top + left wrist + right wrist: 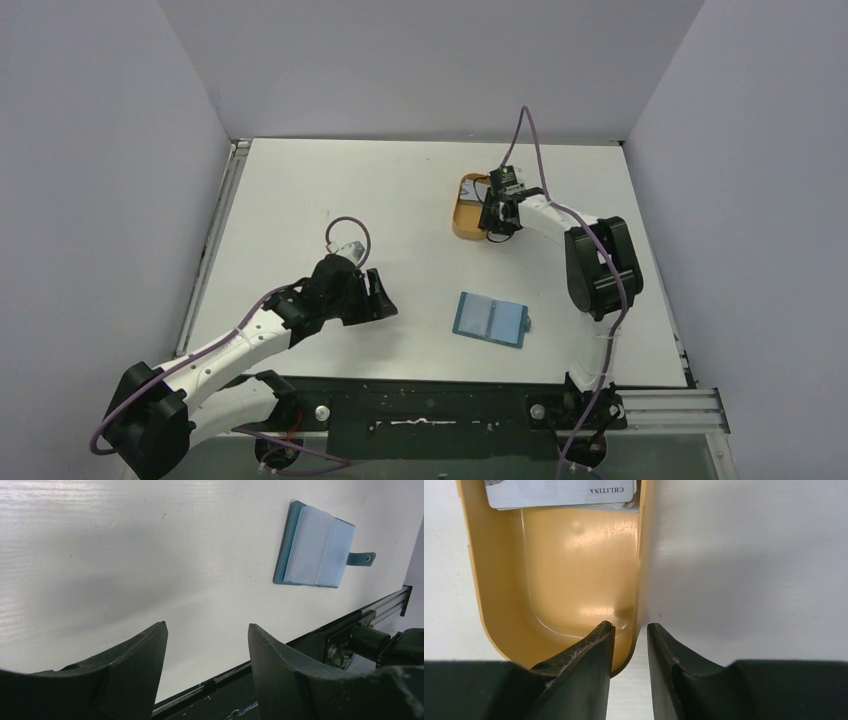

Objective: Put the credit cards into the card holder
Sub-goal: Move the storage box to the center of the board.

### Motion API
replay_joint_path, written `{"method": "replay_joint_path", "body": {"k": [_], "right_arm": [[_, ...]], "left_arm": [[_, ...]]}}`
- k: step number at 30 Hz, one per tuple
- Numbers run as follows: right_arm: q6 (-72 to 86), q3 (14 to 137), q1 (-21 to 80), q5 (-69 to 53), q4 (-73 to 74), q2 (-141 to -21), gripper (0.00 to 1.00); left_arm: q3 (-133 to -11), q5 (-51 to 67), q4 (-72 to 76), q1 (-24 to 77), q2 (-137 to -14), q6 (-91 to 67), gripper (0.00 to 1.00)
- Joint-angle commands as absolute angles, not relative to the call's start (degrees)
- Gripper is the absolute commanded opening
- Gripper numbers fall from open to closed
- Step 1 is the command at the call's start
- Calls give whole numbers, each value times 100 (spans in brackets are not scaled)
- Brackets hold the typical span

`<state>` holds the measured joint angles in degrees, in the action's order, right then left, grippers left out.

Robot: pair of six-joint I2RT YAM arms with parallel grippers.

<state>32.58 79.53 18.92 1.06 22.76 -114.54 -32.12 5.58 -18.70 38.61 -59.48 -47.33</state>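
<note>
The cards (559, 492) lay in a small stack at the far end of an orange-tan tray (574, 570), the top one grey-white with small dark print along its edge. The tray sat toward the back right of the white worktop (330, 200).

The card holder (491, 319) was well apart from the tray, nearer the front edge of the worktop. It lay flat and opened out, its pale blue inside with clear pockets facing up and its snap tab (361, 558) sticking out from one side. No card could be seen in its pockets.

The right tool (629, 630) was down at the near end of the tray, one finger inside it and the other outside, with the tray's side wall between them. The gap was narrow, and I could not tell whether the fingers pinched the wall or only stood around it.

The left tool (207, 630) hung low over bare worktop, left of the card holder and pointed toward it, released, with nothing between its fingers.
</note>
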Motion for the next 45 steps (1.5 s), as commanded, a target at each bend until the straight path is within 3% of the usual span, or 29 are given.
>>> {"method": "replay_joint_path", "body": {"k": [1, 13, 19, 33, 35, 39, 45], "right_arm": [[2694, 7408, 1978, 337, 2517, -10775, 30], [1550, 6252, 2731, 614, 2632, -9693, 12], [1074, 6229, 3029, 546, 2539, -9637, 1], [128, 7196, 3058, 1496, 3030, -10315, 0], [106, 7297, 3053, 1495, 3060, -10395, 7], [216, 7361, 3050, 1487, 3075, -10413, 32], [405, 7516, 3023, 1523, 3170, -10316, 52]], "left_arm": [[-3227, 582, -1749, 3832, -5753, -4659, 58], [-3127, 872, -1294, 3836, -5916, -4657, 57], [-2985, 949, -1179, 3849, -5899, -4713, 56], [-3070, 965, -1204, 3833, -6097, -4621, 56], [-3114, 970, -1240, 3832, -6129, -4583, 56], [-3153, 988, -1247, 3832, -6143, -4570, 56], [-3190, 996, -1324, 3828, -6130, -4528, 56]]}}
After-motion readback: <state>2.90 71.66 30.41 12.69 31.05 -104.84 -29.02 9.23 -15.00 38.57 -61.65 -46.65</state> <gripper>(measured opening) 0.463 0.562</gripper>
